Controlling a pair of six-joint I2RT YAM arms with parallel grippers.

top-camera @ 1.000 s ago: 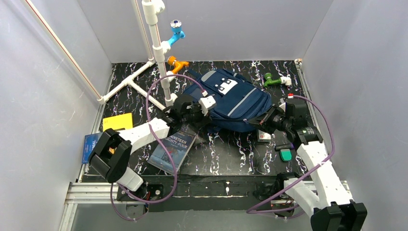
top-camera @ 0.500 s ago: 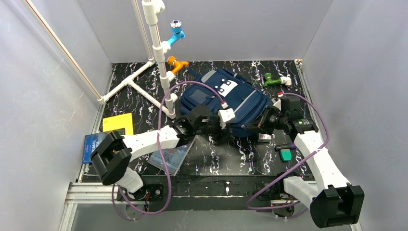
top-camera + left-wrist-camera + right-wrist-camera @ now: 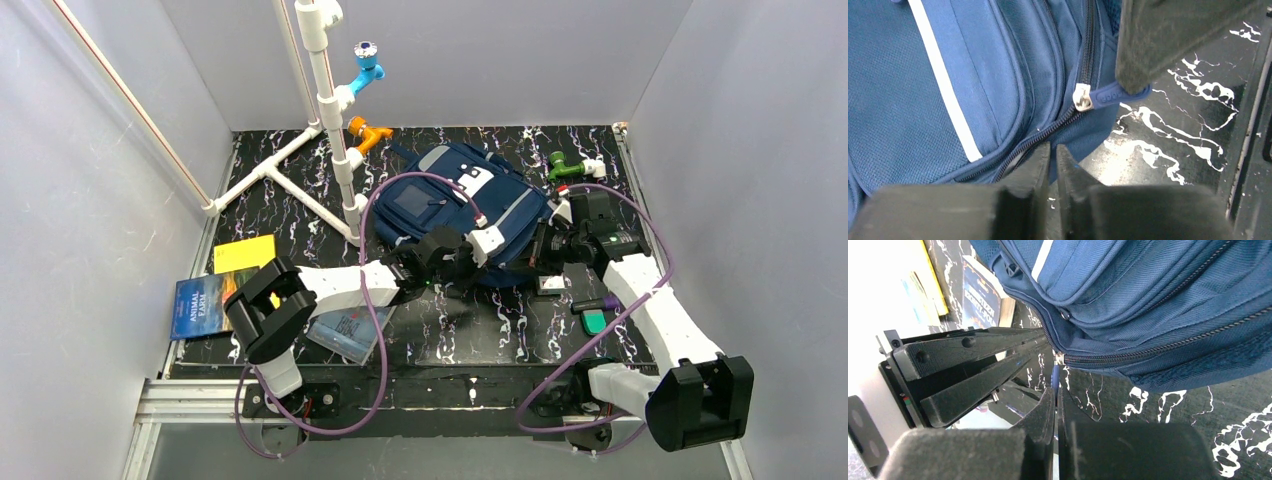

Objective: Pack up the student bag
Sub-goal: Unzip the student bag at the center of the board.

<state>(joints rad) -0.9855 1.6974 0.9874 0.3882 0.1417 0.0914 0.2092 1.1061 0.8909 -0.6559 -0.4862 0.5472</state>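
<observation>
The bag (image 3: 455,200) lies flat on the table (image 3: 450,335), towards the back and middle, with its zipped edge turned to us. Both arms meet at that edge. The right gripper (image 3: 1055,390) is clenched on the blue zip pull (image 3: 1108,95), a sliver of blue showing between its fingers. The left gripper (image 3: 1053,148) sits just beside the slider (image 3: 1082,97), its tips at the bag's hem. Its fingers stand nearly together with a thin slit between them, and we cannot tell whether they pinch the fabric or merely touch it. The zip runs along the bag's near rim, slanting away from the left tips, with the pull sticking out sideways over the table. We judge the opening pull should follow that line, the right arm drawing and the left bracing the hem.
</observation>
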